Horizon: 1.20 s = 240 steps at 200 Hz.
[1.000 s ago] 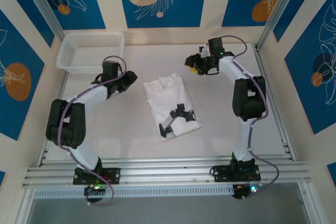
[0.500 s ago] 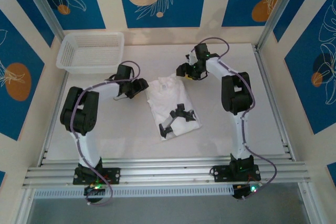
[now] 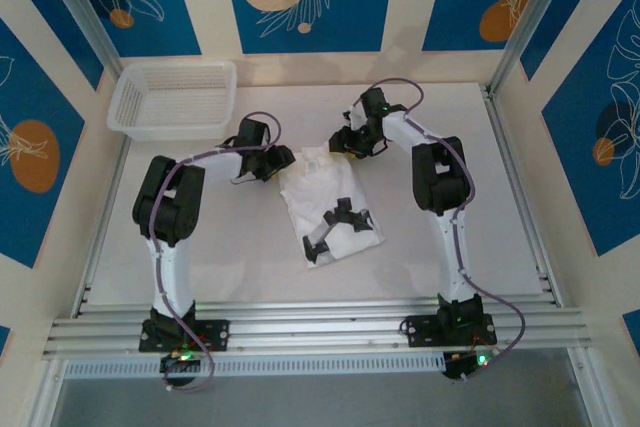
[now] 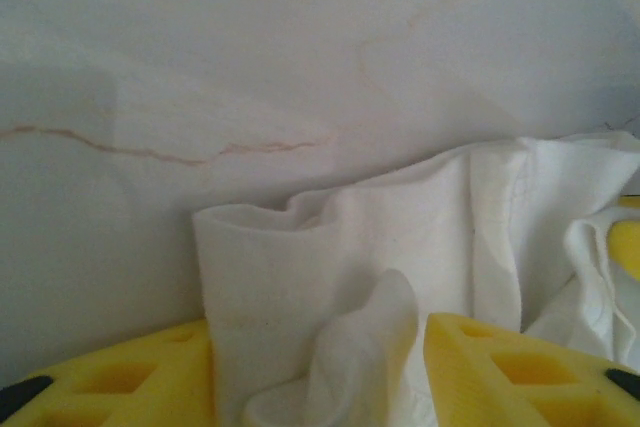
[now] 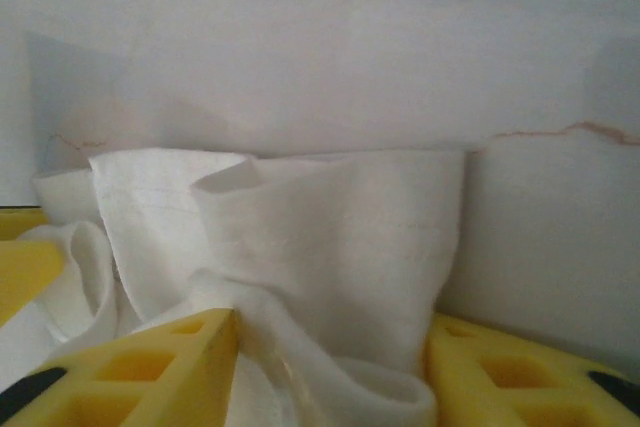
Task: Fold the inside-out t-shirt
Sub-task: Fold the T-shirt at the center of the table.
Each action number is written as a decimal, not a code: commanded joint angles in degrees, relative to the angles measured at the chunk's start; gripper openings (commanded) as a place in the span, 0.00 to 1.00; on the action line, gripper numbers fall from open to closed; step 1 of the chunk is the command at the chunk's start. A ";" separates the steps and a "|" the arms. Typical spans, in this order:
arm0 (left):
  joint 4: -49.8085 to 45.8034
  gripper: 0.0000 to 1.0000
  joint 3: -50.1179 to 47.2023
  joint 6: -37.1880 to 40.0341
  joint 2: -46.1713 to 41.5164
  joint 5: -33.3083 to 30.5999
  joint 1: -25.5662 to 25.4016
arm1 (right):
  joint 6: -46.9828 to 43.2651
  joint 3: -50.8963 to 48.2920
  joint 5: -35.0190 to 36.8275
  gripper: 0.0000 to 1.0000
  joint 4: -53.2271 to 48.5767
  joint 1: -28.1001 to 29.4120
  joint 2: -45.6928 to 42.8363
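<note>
The white t-shirt lies folded into a narrow oblong at the middle of the table. My left gripper is at its far left corner and my right gripper at its far right corner. In the left wrist view the yellow fingers stand wide apart with a raised fold of the shirt between them, the left gripper open. In the right wrist view the right gripper is likewise open, its pads either side of a bunched shirt edge.
A white mesh basket stands at the far left corner. A black and grey print shows on the near part of the shirt. Aluminium rails run along the near edge. Bare table surrounds the shirt.
Both arms have swung inward from the sides to the far end of the shirt. The shirt's far edge now bunches up between each pair of fingers.
</note>
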 commanded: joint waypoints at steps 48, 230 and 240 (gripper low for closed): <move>-1.19 0.22 3.59 -2.24 5.92 -1.33 -0.60 | 2.37 2.14 -6.23 0.15 -2.02 -0.22 1.62; 7.09 0.00 -6.73 -4.52 -17.16 12.10 -3.34 | 17.33 -34.60 -6.82 0.01 18.27 -0.75 -35.46; 5.01 0.00 -1.53 -3.75 -16.94 11.90 -2.35 | 17.22 -28.10 -5.88 0.00 15.33 -1.59 -34.99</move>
